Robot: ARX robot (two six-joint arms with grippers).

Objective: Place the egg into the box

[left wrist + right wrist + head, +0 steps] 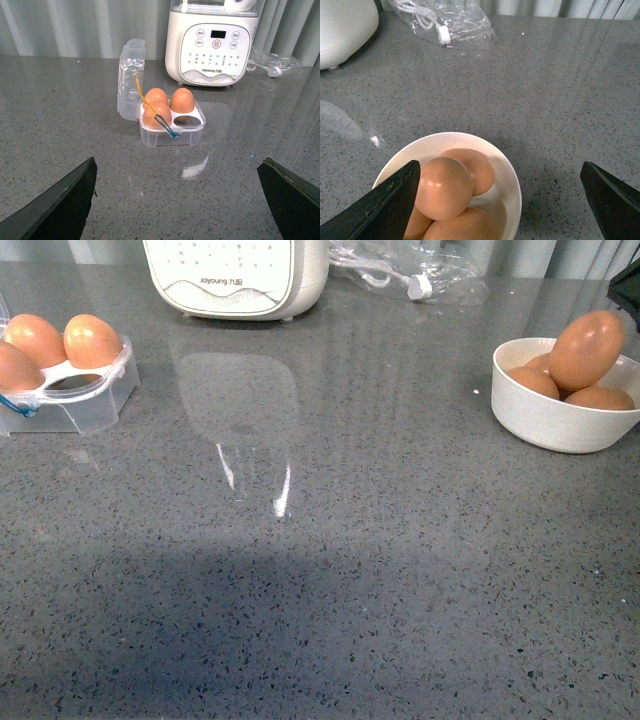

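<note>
The clear box (85,400) sits at the far left of the grey counter with three orange-brown eggs (92,340) in its cups. Seen from the left wrist, its lid (131,80) stands open at the left side of the box (172,135), and one front cup is empty. My left gripper (178,162) is open, well short of the box, over bare counter. At the right, a white bowl (560,420) holds several eggs, and the top egg (586,350) rests on the others. My right gripper (500,166) hangs open above the bowl (509,175), one finger beside the top egg (444,187).
A white kitchen appliance (235,275) stands at the back of the counter, with a clear plastic bag holding a cable (410,275) to its right. Open grey counter lies between box and bowl. A curtain hangs behind.
</note>
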